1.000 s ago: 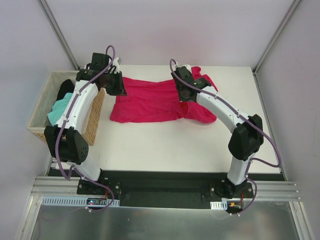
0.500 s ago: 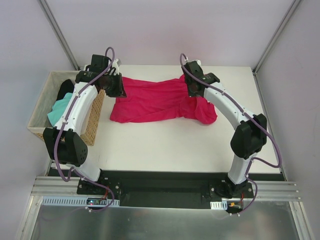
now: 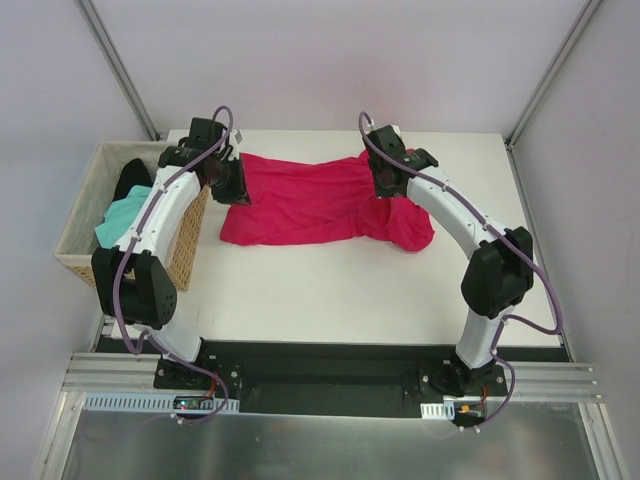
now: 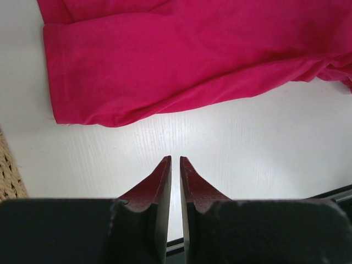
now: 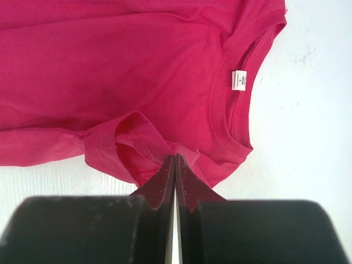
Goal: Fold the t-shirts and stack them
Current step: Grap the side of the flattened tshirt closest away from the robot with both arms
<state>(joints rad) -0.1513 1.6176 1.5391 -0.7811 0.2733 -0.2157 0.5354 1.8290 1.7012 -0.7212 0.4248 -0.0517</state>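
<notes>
Crimson shirt (image 3: 300, 205) lies rumpled, collar label (image 5: 238, 80) showing; right gripper (image 5: 175, 158) pinches a bunched fold, left gripper (image 4: 175, 159) nearly closed, empty.

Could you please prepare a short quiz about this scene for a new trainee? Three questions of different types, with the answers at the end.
1. Which gripper pinches the red shirt? A) left B) right C) neither
2. True or false: the basket stands on the robot's right side.
3. Fill in: in the basket lie a green shirt and a ___ shirt.

Key
1. B: the right gripper is shut on a fold of it.
2. False: it stands on the left.
3. Black: the black shirt.
</notes>
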